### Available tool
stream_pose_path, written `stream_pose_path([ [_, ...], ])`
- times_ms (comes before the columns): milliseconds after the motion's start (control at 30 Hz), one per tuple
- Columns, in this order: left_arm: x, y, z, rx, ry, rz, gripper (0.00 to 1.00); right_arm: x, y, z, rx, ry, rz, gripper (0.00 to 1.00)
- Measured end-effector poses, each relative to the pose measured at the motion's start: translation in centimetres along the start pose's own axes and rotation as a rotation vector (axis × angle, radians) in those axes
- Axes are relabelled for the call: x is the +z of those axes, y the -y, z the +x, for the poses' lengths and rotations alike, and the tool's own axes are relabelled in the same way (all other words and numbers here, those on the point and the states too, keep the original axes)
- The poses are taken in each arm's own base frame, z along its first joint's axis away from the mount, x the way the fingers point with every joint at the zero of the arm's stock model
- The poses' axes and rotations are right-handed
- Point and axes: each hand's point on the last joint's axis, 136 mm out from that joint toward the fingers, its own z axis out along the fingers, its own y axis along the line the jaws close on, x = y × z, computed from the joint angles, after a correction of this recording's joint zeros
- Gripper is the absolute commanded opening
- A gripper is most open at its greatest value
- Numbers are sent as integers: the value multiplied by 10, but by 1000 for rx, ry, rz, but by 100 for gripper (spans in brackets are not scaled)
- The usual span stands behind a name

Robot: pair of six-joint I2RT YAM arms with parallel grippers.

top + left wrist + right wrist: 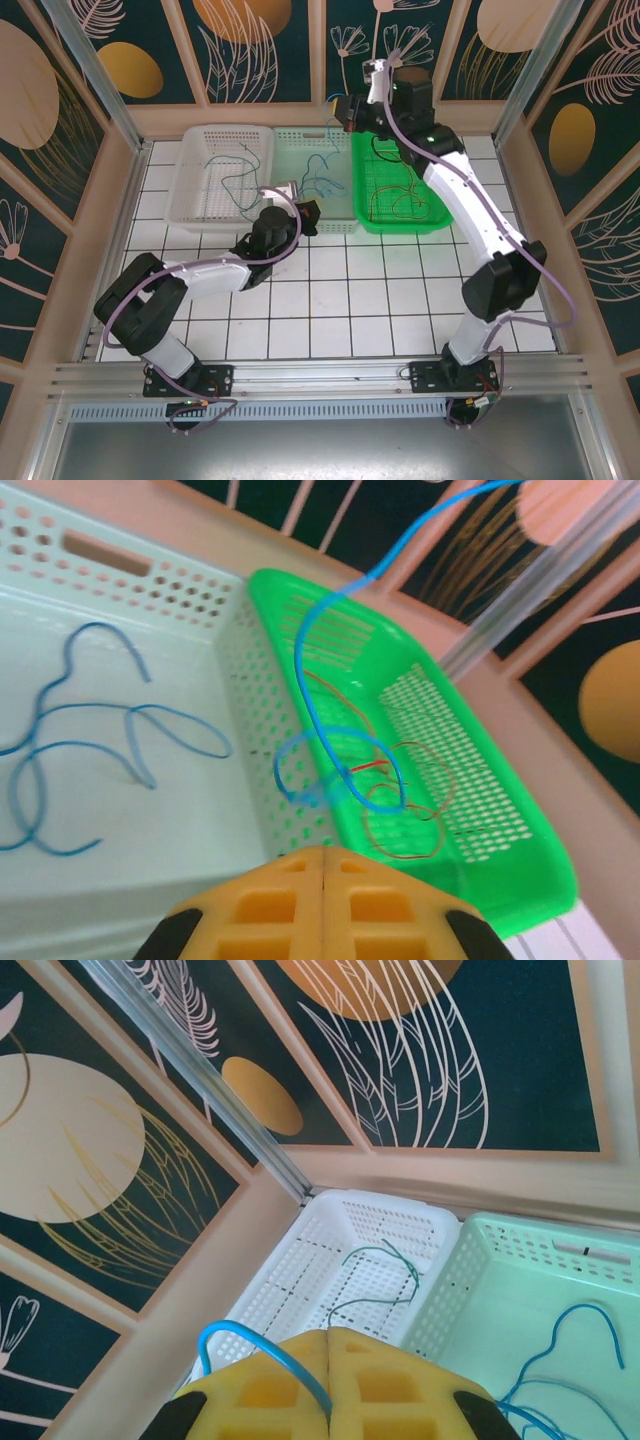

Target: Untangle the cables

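Note:
My right gripper (pixel 328 1345) is shut on a blue cable (pixel 258 1343) and holds it high over the back of the baskets (pixel 347 112). In the left wrist view that blue cable (pixel 318 630) hangs down to a loop (pixel 335 772) over the wall between the mint and green baskets, with a red wire (pixel 368 768) seen through it. Thin brownish wires (pixel 425 815) lie in the green basket (pixel 500 810). More blue cables (pixel 90 735) lie in the mint basket (pixel 170 850). A teal-green cable (pixel 385 1270) lies in the white basket (pixel 300 1280). My left gripper (pixel 325 865) is shut, nothing visible between its pads, just short of the loop (pixel 308 213).
Three baskets stand side by side at the back of the tiled table: white (pixel 205 200), mint (pixel 290 140), green (pixel 440 215). Patterned walls and wooden posts close in the back and sides. Open tiles (pixel 350 290) lie between the baskets and the arm bases.

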Motion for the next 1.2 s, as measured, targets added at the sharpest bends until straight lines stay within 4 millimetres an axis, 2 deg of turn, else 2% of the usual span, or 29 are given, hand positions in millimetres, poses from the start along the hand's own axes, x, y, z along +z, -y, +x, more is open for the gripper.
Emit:
stream_pose_path([
  [167, 3, -24, -1, 34, -36, -107, 1, 35, 28, 3, 13, -27, 16, 0],
  [333, 8, -25, -9, 54, -44, -134, 0, 72, 67, 24, 39, -86, 53, 0],
  [533, 10, -35, 3, 67, -89, -168, 0, 106, 102, 45, 81, -151, 60, 0],
  [733, 8, -41, 7, 70, -96, -188, 9, 117, 112, 70, 116, -218, 36, 0],
  [867, 3, -49, 11, 73, -101, -212, 21, 123, 110, 82, 127, -249, 9, 0],
  [900, 2, -51, 12, 74, -100, -218, 27, 125, 110, 87, 131, -260, 4, 2],
  [1000, -4, -55, 12, 77, -98, -238, 44, 137, 117, 110, 152, -304, 8, 17],
  [1067, -7, -57, 10, 82, -93, -249, 53, 145, 125, 129, 177, -340, 20, 29],
  [1133, -11, -56, 6, 85, -84, -254, 58, 152, 135, 151, 204, -385, 37, 36],
  [1200, -15, -57, 2, 89, -72, -264, 63, 156, 145, 170, 232, -423, 58, 53],
])
